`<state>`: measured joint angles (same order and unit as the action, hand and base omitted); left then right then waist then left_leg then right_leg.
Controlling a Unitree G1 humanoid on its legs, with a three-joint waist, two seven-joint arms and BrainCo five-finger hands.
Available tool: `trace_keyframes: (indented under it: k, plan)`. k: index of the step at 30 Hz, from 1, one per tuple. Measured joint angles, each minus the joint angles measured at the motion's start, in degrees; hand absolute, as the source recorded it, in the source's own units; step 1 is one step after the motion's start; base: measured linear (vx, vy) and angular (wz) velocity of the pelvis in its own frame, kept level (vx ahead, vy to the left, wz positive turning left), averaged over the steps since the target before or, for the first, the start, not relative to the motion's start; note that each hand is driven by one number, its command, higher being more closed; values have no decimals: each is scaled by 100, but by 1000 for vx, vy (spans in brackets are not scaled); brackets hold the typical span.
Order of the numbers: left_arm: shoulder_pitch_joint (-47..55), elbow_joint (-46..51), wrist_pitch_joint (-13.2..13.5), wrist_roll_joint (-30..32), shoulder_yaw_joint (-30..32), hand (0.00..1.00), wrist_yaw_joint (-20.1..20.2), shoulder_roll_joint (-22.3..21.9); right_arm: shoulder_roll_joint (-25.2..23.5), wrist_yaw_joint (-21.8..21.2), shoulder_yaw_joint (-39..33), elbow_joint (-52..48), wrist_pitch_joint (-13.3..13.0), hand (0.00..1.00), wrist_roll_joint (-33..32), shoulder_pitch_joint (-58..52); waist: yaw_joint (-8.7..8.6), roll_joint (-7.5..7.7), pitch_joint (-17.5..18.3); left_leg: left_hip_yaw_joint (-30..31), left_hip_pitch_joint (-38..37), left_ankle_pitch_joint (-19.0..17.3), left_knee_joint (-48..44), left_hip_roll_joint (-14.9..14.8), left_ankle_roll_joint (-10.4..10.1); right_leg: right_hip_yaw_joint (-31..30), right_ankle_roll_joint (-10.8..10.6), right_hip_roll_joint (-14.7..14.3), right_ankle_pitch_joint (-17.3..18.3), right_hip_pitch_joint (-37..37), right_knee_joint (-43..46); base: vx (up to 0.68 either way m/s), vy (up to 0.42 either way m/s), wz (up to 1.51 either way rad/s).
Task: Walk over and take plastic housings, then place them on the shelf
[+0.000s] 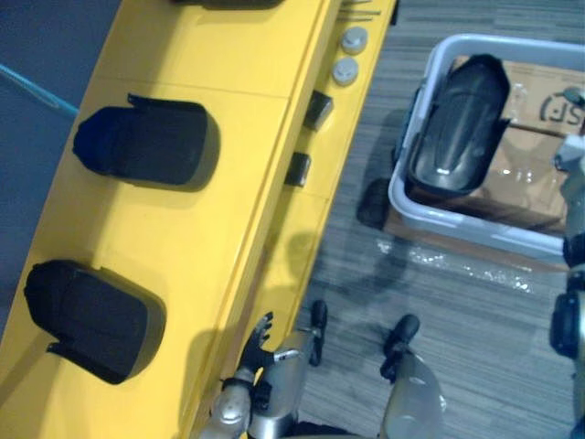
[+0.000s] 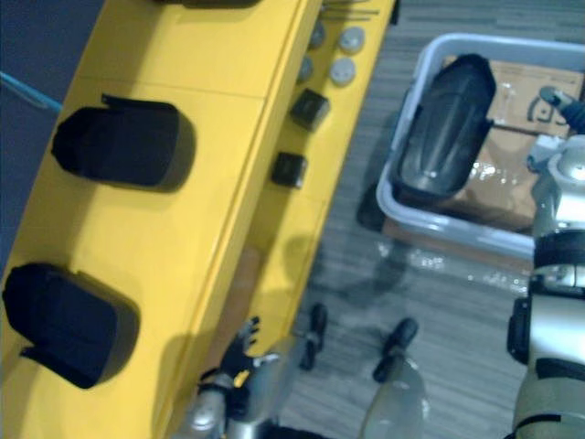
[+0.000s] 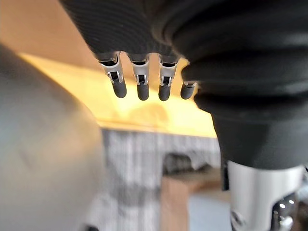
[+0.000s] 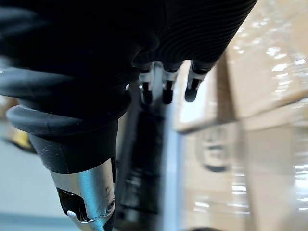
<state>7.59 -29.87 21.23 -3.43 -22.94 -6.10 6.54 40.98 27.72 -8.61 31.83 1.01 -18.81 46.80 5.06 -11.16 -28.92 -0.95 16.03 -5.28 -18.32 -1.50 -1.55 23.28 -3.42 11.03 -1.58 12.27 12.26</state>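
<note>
Okay, looking down now. One black plastic housing (image 1: 460,123) lies in the pale bin (image 1: 475,230) on the floor to my right, resting on cardboard (image 1: 535,178) and tucked against the bin wall nearest the yellow shelf (image 1: 228,55). Three more housings sit on the shelf top, two (image 1: 142,142) further along and one (image 1: 87,320) close by me, so I judge the binned one is the next to fetch. My right hand (image 4: 192,43) is the nearer by far. It hangs over the bin's right side, and its fingers (image 4: 166,91) are loose, slightly apart and holding nothing. In its wrist view a dark thing outside the bin runs lengthwise past those fingertips with the bin's pale rim beside it, near but apart. From the head view the housing's long axis runs away from me, tapered end farthest, so it lies to the left of that hand, lengthwise rather than crosswise. I'd bring the hand leftward across the cardboard and close over the narrow width, not the length. My left hand (image 3: 139,38) is low beside the shelf's front edge, well apart from the bin. Its fingers (image 3: 143,86) hang in a relaxed row, empty.
</note>
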Motion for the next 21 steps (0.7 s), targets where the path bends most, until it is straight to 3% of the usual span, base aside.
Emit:
trace_keyframes:
  k: [2,4,7,9,11,15,21]
  plan:
    - [110,273,59,196,-32,0,39,78,-582,158,-179,-1044,-219,0,211,-918,-130,300,-26,-155,-99,-104,-51,-115,-46,-152,4,-86,2,-51,-79,8,7,-46]
    - [210,577,62,453,-94,0,81,289,-1505,301,-269,-2112,-474,0,401,-2480,-373,725,-53,-363,-325,-296,-161,-285,-91,-313,23,-231,16,-224,-143,78,-5,-56]
    - [292,845,-103,482,-65,0,84,346,-2508,343,-375,-2851,-901,0,673,-4421,-633,1000,9,-597,-764,-514,-195,-425,-127,-481,36,-365,52,-574,-215,88,7,-47]
    - [371,990,-203,673,-17,0,77,442,-3087,82,-363,-3328,-1491,0,785,-5685,-852,1167,347,-880,-1001,-554,44,-485,-134,-627,24,-441,31,-691,-507,97,14,-56]
    - [373,1015,-275,627,18,0,138,442,-3310,-43,-361,-3683,-1878,0,864,-6284,-974,1178,646,-954,-1117,-543,193,-498,-150,-648,7,-503,-44,-822,-784,131,4,-29]
    - [386,1398,-291,600,2,0,418,416,-3495,-328,-124,-3852,-2370,0,859,-6595,-968,1132,1140,-1145,-1470,-515,432,-530,-191,-768,29,-592,-152,-1048,-1025,104,0,-21]
    - [353,1741,-576,329,-280,0,749,397,-3509,-382,321,-3841,-2445,0,1016,-6614,-926,944,1381,-1214,-1802,-477,692,-495,-216,-761,29,-591,-153,-1255,-1096,35,7,-5]
